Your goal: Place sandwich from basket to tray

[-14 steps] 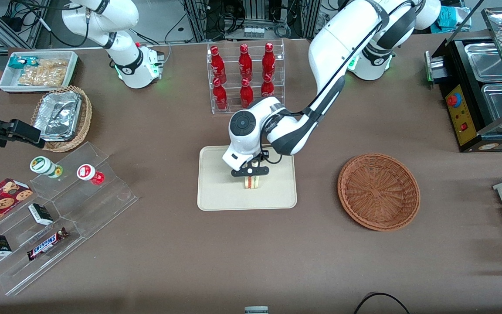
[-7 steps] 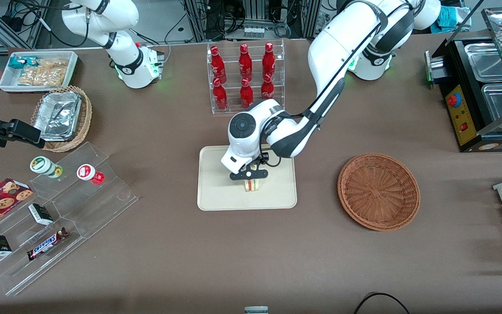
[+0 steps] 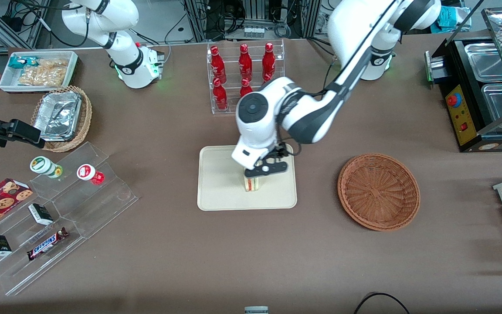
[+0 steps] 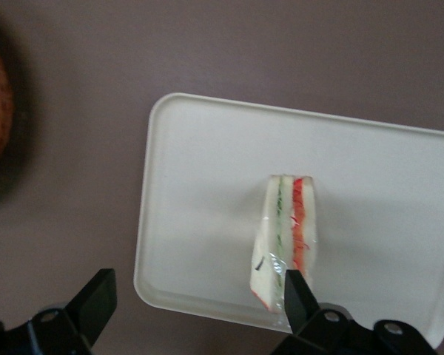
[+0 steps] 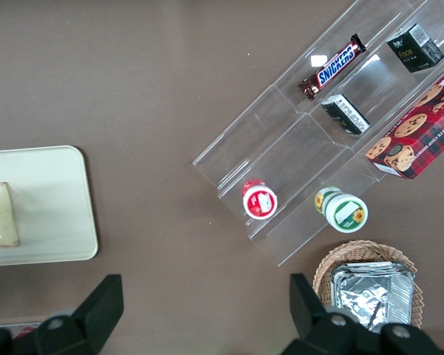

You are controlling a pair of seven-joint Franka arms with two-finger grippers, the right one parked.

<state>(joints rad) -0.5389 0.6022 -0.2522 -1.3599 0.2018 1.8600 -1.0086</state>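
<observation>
On tray (image 3: 216, 192): sandwich (image 3: 252, 183), top hidden under gripper (image 3: 265, 170), fingers spread apart.

Brown table (image 3: 233, 253) carries tray (image 3: 216, 192), basket (image 3: 378, 191).

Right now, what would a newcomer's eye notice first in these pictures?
First, the white left arm's gripper, open, well above the sandwich, which stands on its edge on the cream tray at mid-table. Beside the tray, toward the working arm's end, the reddish-brown basket lies empty. Farther from the camera stands a rack of red bottles.
</observation>
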